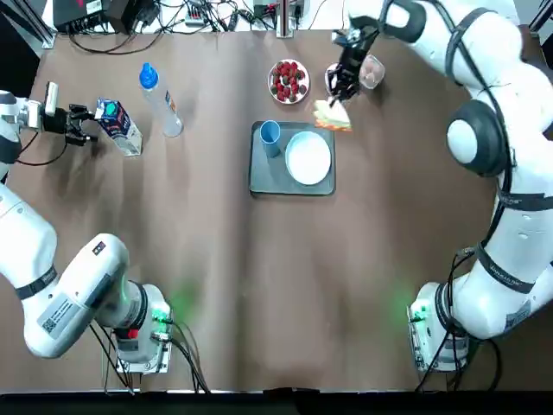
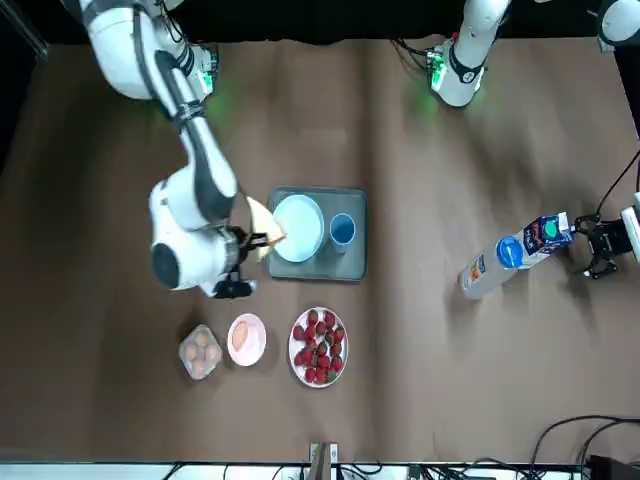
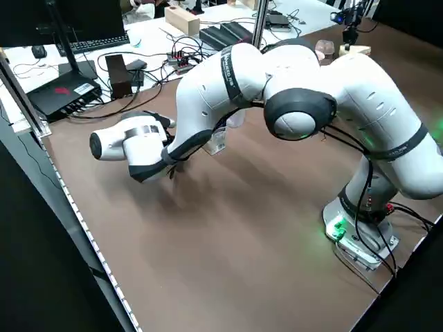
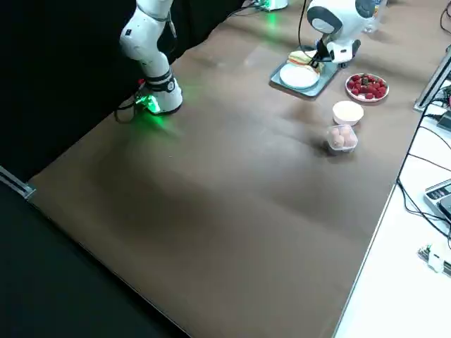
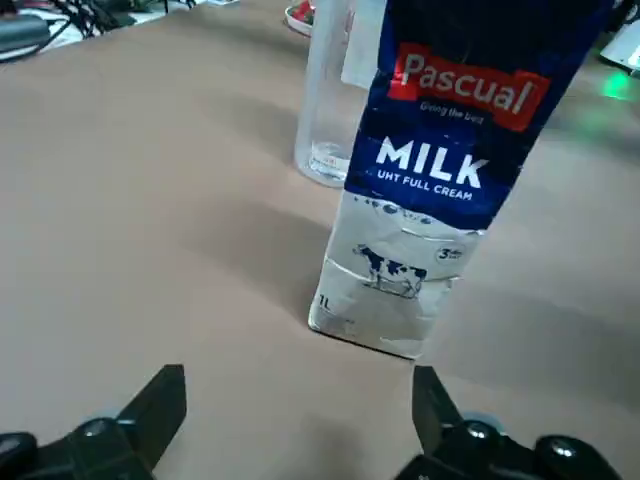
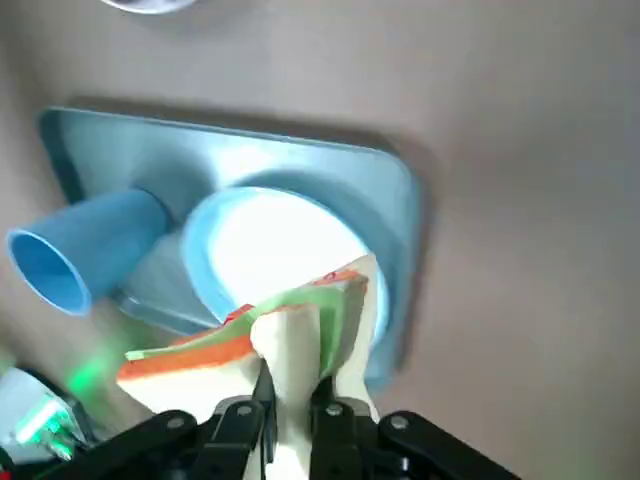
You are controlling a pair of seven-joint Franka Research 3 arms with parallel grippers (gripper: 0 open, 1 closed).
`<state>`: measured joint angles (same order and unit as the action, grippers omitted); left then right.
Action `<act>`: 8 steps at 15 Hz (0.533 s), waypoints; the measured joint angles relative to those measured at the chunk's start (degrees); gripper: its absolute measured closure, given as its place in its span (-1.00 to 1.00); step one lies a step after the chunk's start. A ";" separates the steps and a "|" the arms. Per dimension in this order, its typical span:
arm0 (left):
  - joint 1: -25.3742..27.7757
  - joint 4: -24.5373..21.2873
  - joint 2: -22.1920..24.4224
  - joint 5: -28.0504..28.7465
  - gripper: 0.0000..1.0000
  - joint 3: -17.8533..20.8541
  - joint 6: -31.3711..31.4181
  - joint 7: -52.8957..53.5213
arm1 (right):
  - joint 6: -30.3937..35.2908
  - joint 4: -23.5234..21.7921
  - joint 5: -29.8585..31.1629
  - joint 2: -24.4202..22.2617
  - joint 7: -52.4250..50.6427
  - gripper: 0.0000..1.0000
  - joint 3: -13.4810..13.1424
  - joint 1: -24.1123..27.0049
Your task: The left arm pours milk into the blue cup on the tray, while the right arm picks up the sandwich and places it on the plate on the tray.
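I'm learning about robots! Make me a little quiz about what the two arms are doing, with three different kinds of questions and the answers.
1. True or false: the left gripper is already squeezing the milk.
2. Which food does the right gripper hold?
A) strawberries
B) sandwich
C) eggs
3. Fill in the blank: the cup and the plate both stand on the ____.

Key: 1. False, its jaws are open, with the milk beyond them. 2. B, the sandwich. 3. Tray.

My glossy white rounded arms (image 1: 517,207) wear black bands and loose black cables; green light glows at their bases, and silver screws dot my matte-black grippers (image 6: 290,400).
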<state>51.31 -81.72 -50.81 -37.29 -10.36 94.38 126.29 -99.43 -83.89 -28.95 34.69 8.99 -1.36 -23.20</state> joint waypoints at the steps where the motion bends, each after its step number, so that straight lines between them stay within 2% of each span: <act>1: -0.14 0.02 -0.19 -0.32 -1.00 -0.02 0.02 1.08 | -2.42 -0.12 -1.06 0.52 0.84 0.68 -0.03 -1.72; 4: -0.37 0.09 -0.20 -0.59 -1.00 -0.50 -1.60 6.25 | -6.42 -1.57 -2.62 2.03 1.65 0.68 -0.09 -5.26; 8: -1.42 -0.02 -0.45 -1.03 -1.00 -0.73 -5.72 8.15 | -10.05 -4.07 -2.85 4.14 1.65 0.68 -0.15 -6.98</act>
<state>49.90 -81.74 -51.26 -38.31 -11.10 88.66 134.44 -109.48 -87.96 -31.80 38.83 10.65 -1.51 -30.18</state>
